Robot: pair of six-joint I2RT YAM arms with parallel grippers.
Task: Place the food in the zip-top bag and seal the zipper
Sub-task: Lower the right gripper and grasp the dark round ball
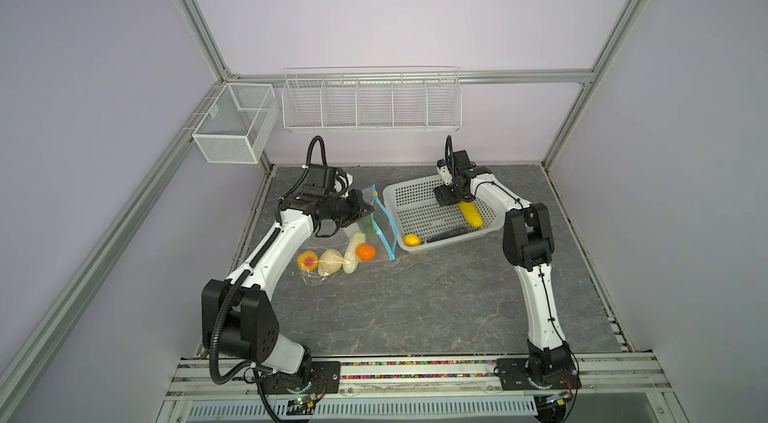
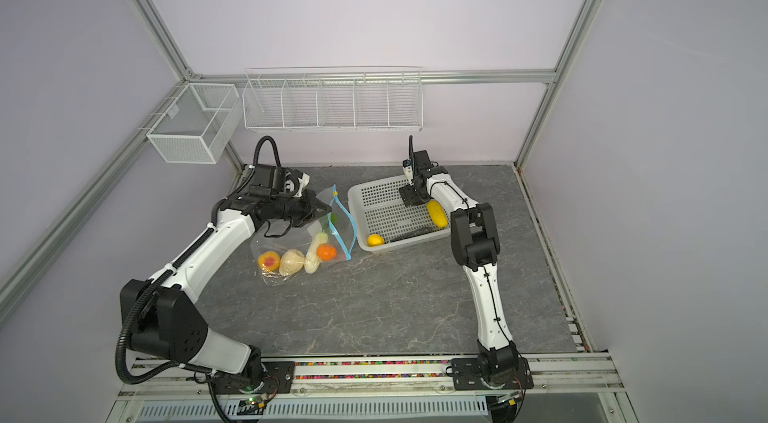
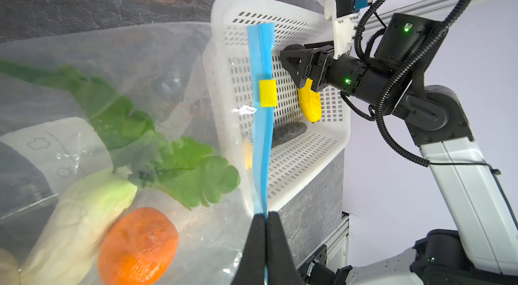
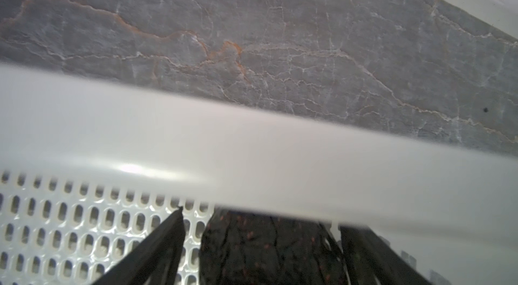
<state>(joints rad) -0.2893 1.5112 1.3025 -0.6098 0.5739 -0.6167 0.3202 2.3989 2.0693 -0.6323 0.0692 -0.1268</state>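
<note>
Two white-and-black arms are reaching over a grey veined stone counter (image 1: 415, 308). Its broad front stretch is lying open between their bases and the objects, while lilac walls and aluminium posts are closing in the sides and back. A white wire rack (image 1: 370, 109) and a white mesh box (image 1: 232, 130) are hanging on the walls, well above the work.

A white perforated plastic basket (image 1: 415, 200) is sitting towards the back right. A large clear crinkly zip-top bag (image 1: 374, 234) is lying just beside its left wall; whether they are touching I cannot tell.

The left end effector (image 3: 265, 215) is pinching fully closed on the light-blue zipper (image 3: 262, 135), holding the mouth edge raised between bag and basket. The right end effector (image 4: 260, 222) is hanging low inside the basket close to a wall. Its jaws are spreading wide around a dark bumpy piece (image 4: 266, 250) without clamping it.

A yellow corn-like piece (image 1: 471, 215) is crowding that end effector's side. A long dark green piece (image 1: 446, 234) and a small yellow round fruit (image 1: 412, 240) are lying nearer the front wall.

Inside the bag are resting:
- a green leafy piece (image 3: 179, 163)
- a pale cabbage-like piece (image 1: 354, 256)
- a cream-white lump (image 1: 330, 262)
- a yellow-orange ball (image 1: 307, 262)
- an orange round fruit (image 1: 365, 252)

A small yellow slider (image 3: 267, 93) is sitting near the back end of the zipper.
</note>
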